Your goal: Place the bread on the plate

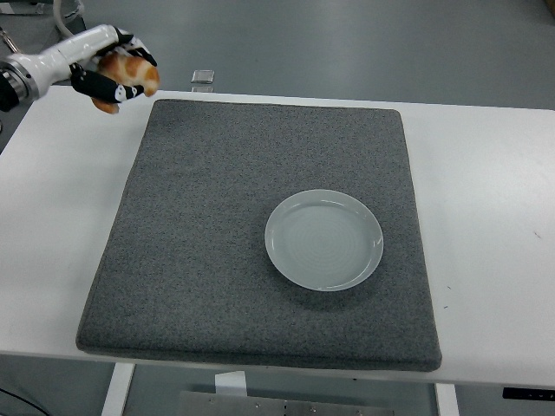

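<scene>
My left hand (pixel 114 76) is raised at the top left of the head view, past the far left corner of the grey mat (pixel 217 260). Its black fingers are curled around the bread (pixel 130 71), a golden-brown roll with white patches, held in the air. The pale round plate (pixel 323 239) lies empty on the mat, right of its middle, far from the hand. The right arm does not show.
The mat covers most of the white table (pixel 486 199). A small light grey object (pixel 203 77) sits on the floor just beyond the table's far edge. An office chair's leg (pixel 62 9) shows at the top left corner.
</scene>
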